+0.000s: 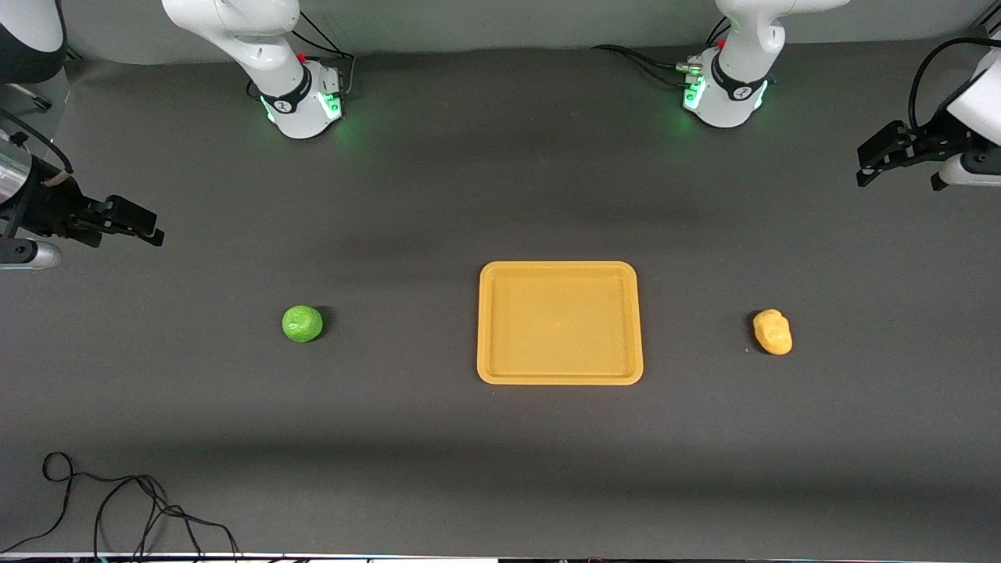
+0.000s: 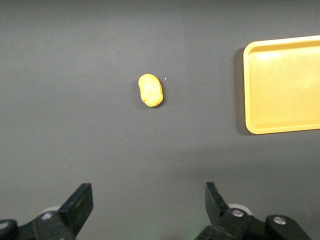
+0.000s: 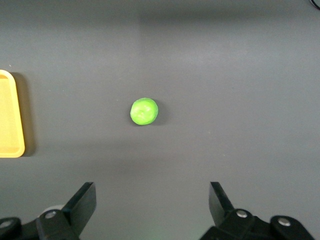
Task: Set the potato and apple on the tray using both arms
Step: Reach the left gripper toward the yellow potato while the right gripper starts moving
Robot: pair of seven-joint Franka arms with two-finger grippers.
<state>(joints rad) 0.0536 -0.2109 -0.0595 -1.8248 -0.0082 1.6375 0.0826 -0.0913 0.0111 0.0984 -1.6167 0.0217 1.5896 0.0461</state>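
The orange-yellow tray lies empty in the middle of the dark table. The green apple sits on the table beside the tray toward the right arm's end. The yellow-orange potato sits beside the tray toward the left arm's end. My left gripper hangs open and empty above the table at the left arm's end. Its wrist view shows the open gripper, the potato and the tray's rim. My right gripper hangs open and empty at the right arm's end. Its wrist view shows the open gripper, the apple and the tray's edge.
A loose black cable lies on the table near the front camera at the right arm's end. The right arm's base and the left arm's base stand farthest from the front camera, lit green.
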